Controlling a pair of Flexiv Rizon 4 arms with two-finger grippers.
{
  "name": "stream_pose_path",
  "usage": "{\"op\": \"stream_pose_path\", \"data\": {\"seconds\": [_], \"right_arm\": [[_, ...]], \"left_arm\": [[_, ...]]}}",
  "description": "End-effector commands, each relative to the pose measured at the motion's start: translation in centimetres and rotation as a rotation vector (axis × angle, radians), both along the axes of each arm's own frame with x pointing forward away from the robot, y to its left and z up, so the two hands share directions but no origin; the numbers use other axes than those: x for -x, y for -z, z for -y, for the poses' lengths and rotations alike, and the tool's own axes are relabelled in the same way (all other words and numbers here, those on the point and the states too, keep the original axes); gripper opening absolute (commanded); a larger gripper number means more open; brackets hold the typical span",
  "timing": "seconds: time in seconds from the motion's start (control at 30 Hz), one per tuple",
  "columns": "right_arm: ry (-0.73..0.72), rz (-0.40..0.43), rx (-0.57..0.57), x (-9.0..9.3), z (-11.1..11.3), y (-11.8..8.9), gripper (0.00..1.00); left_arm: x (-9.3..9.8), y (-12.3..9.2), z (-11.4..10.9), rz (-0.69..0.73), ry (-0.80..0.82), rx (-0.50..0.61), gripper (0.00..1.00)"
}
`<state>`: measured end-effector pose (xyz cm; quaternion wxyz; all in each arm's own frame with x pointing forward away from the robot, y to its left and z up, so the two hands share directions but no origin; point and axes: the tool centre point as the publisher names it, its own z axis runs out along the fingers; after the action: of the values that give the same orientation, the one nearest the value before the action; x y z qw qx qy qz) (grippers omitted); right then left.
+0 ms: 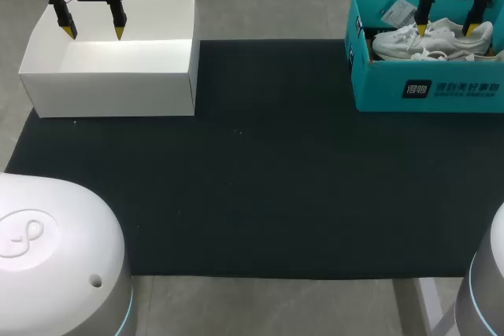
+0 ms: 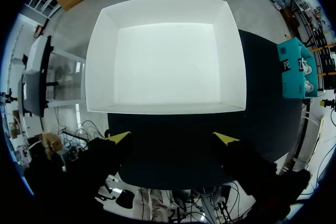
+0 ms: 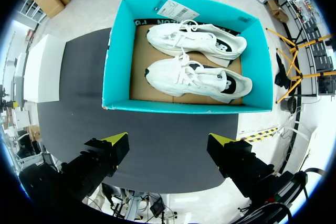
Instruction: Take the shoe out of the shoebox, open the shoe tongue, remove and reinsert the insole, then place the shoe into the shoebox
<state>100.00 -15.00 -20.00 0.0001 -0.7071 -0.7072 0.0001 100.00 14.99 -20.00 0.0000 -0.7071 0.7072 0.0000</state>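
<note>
I log: white shoes (image 3: 197,74) in teal shoebox (image 3: 184,106), 2 o'clock, tag (image 3: 176,9) perhaps alongside; white box (image 2: 100,61), 10 o'clock; left gripper (image 2: 173,139), right gripper (image 3: 168,141) both spread.

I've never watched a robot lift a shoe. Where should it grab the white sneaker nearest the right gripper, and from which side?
Probably from above, with the right gripper: the teal shoebox walls block every sideways approach. Grip that white sneaker across its laced middle, which looks slim enough to close on, while toe and heel lie close to the walls.
</note>
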Motion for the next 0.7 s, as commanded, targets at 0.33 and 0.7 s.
{"op": "stream_pose_path", "data": {"seconds": [0.33,0.7], "right_arm": [[0.000,0.000,0.000,0.0,0.0,0.0,1.00],[0.023,-0.026,0.012,-1.3,2.3,1.4,1.00]], "left_arm": [[0.0,0.0,0.0,0.000,0.000,0.000,1.00],[0.0,0.0,0.0,0.000,0.000,0.000,1.00]]}}
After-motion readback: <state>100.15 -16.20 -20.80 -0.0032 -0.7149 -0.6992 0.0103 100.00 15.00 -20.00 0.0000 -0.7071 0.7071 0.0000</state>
